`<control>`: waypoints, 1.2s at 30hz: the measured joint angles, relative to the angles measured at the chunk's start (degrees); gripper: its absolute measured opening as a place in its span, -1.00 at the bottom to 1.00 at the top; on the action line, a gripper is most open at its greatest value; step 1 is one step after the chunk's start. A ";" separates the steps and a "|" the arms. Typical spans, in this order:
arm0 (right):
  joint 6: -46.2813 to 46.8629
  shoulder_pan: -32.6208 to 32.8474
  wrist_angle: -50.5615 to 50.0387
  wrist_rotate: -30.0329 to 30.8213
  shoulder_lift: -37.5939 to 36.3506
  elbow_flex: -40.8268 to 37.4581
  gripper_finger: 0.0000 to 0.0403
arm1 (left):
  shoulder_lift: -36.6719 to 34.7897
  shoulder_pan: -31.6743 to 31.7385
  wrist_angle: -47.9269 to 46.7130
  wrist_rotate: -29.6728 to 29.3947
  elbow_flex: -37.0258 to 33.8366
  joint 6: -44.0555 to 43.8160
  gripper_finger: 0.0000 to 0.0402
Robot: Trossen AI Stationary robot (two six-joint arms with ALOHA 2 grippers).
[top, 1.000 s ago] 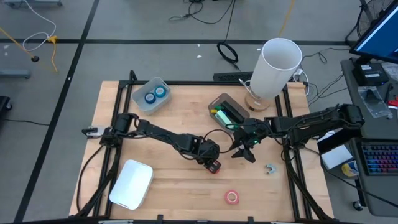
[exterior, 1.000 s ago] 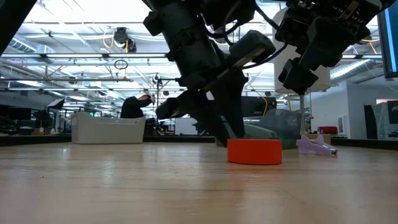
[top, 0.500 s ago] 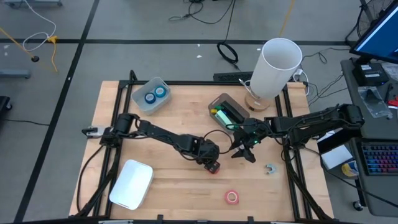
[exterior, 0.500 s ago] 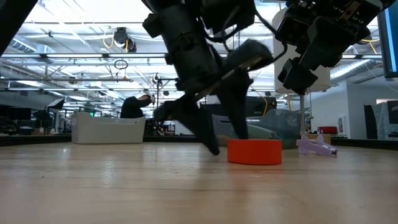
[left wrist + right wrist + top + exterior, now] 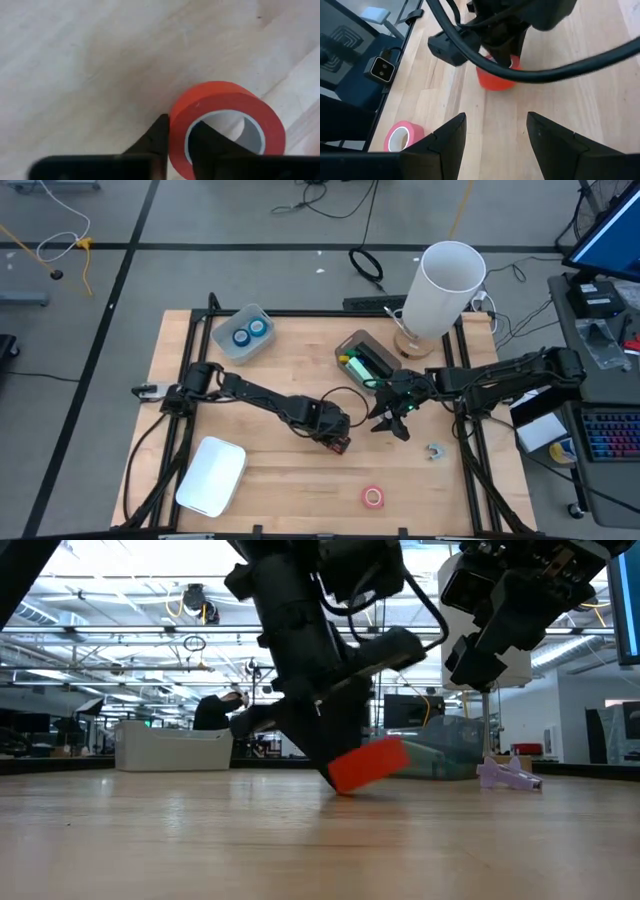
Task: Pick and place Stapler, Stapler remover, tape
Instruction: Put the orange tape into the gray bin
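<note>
- The left gripper [image 5: 340, 442], at the centre of the high view, is pinching the wall of the red roll [image 5: 225, 125]: in the left wrist view one finger [image 5: 157, 137] is sitting outside the ring and the other inside the pale core, closed narrow on the tape.
- That wall grip is probably chosen because the roll is too wide to span, and the ring's edge gives the fingers something thin to bite.
- In the low view the red roll [image 5: 368, 764] is tilting, one edge raised off the table [image 5: 200, 840]; I judge it is being lifted, not yet carried.
- The left arm is stretching low from the table's left edge toward the centre, wrist bent down over the roll.
- The right gripper [image 5: 392, 420], just right of centre in the high view, is hanging above the wood with its fingers spread wide and holding nothing; in its wrist view the red roll is lying ahead of it under the left arm.
- The right arm is reaching in from the right edge, near the left gripper but apart from it, apparently waiting.
- A pink roll [image 5: 373, 497] is lying at lower centre, well apart from both grippers.
- Two blue rolls [image 5: 250, 332] are sitting in a clear bin [image 5: 226, 337] at upper left, likely the goal.
- The remover [image 5: 434, 451] is lying at lower right.
</note>
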 joint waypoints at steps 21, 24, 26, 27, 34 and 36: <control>-1.48 -0.04 -0.01 2.96 0.00 0.00 0.00 | -33.99 17.29 -54.25 -35.29 0.03 2.94 -0.82; -1.41 -0.04 -0.01 2.98 0.00 0.00 0.00 | -34.40 24.23 -53.44 -36.39 -1.02 9.33 -0.82; -1.39 -0.04 0.01 2.98 0.00 0.00 0.00 | -34.34 29.30 -52.08 -36.27 -1.84 14.89 -0.82; -1.36 -0.04 0.00 2.99 0.00 0.00 0.00 | -33.70 31.77 -51.19 -36.32 -2.49 17.51 -0.82; -1.03 -0.04 -0.14 4.37 0.00 0.00 0.00 | -30.05 45.48 -35.75 -30.13 -10.64 35.76 -0.82; -1.03 -0.04 -0.10 4.86 0.00 0.00 0.00 | -29.83 48.21 -30.28 -29.20 -12.43 38.43 -0.82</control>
